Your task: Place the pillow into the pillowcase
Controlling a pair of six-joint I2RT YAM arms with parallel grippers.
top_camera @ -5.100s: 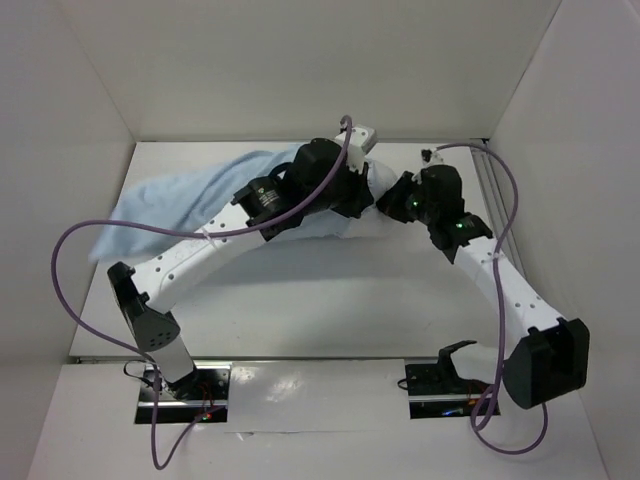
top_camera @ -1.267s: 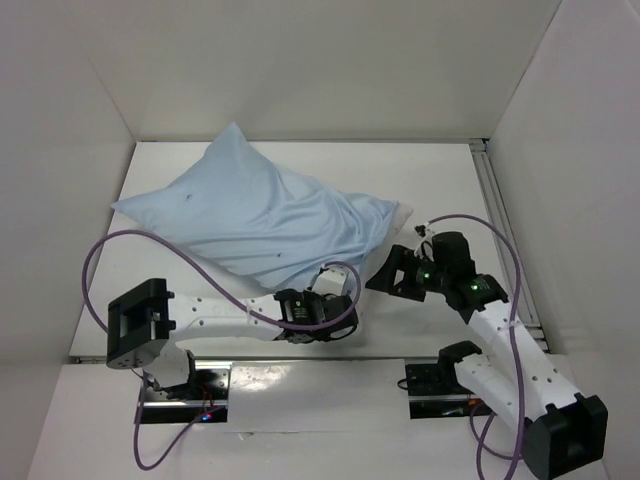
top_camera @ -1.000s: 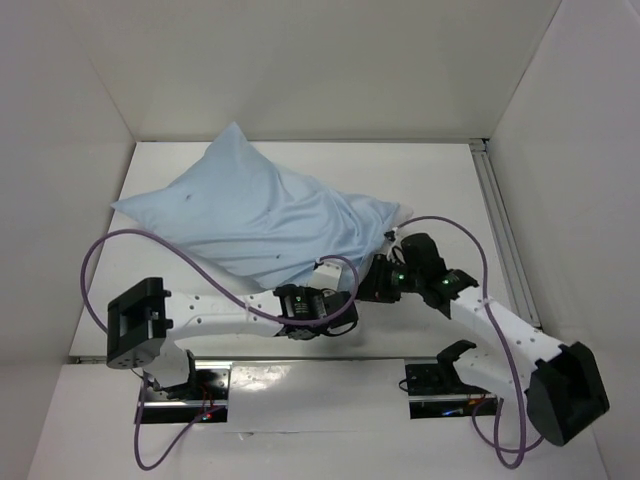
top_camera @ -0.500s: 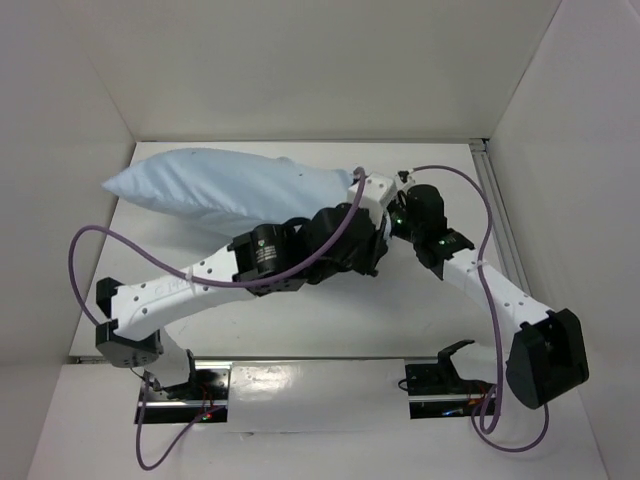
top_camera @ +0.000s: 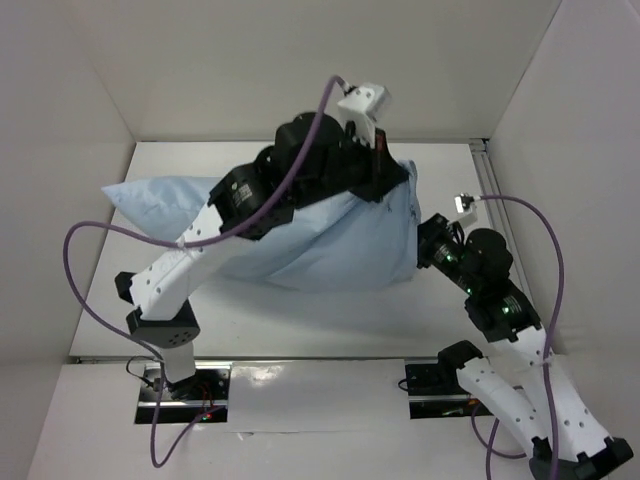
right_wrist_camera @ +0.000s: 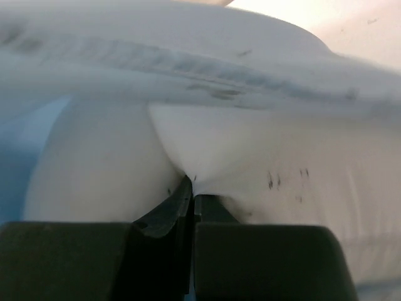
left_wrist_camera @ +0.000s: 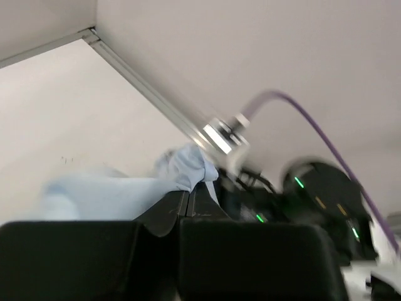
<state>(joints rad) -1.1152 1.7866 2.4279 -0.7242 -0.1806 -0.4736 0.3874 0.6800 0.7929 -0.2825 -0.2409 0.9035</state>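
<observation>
While the left tool (left_wrist_camera: 189, 197) stands with its jaws shut on a bunched fold of the pillowcase (top_camera: 320, 245), the top view places that grip at the pillowcase's upper right corner. This corner is lifted above the rest of the cloth. In the left wrist view the light blue fold rises just above the closed fingertips.

The right tool (right_wrist_camera: 191, 188) is likewise closed. Its jaws pinch white fabric of the pillow (right_wrist_camera: 250, 144), drawn into a small peak at the fingertips. Light blue cloth shows at the left edge of the right wrist view, directly beside the white. In the top view this tool sits against the pillowcase's right edge, below the corner held by the left tool.

The pillowcase is plump and full. It slopes from the raised corner down to a tapered left end that lies low over the bench (top_camera: 300, 320), which extends beneath and in front of the pillowcase. The pillow's white surface shows only in the right wrist view. How far the pillow sits inside the pillowcase cannot be told.

Count:
- Pillows: one.
- Pillowcases: one.
- Tools: two, both clamped on fabric.
- Arms: two. The left arm (top_camera: 200, 235) crosses in front of the pillowcase's left half, and the right arm (top_camera: 500, 310) stands off the pillowcase's lower right.
</observation>
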